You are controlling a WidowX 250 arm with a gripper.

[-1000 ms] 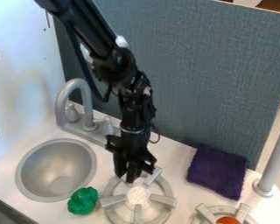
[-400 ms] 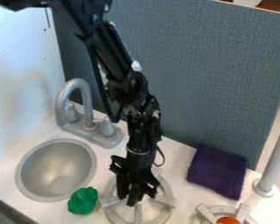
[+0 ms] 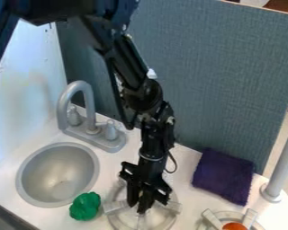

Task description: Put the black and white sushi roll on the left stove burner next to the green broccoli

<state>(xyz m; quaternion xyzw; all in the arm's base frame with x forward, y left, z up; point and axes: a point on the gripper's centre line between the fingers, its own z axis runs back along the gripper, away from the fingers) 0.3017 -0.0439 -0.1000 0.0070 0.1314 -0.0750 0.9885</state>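
Observation:
The black gripper [image 3: 138,208] hangs over the left stove burner [image 3: 115,217], its fingertips pointing down at the burner's middle, with nothing visible held. It hides the burner's centre and part of the back arms. To its left, a green pepper-like toy [image 3: 85,206] lies on the white counter between the sink and the burner. A dark purple cloth [image 3: 223,176] lies flat to the right, against the back panel.
A round grey sink [image 3: 57,174] is at the left, with a grey faucet [image 3: 67,99] behind it. The right burner [image 3: 213,220] has an orange thing [image 3: 234,226] in its middle. A grey post [image 3: 281,161] stands at the right edge.
The gripper has moved down and slightly right, over the burner's middle. The green toy and the cloth have stayed put.

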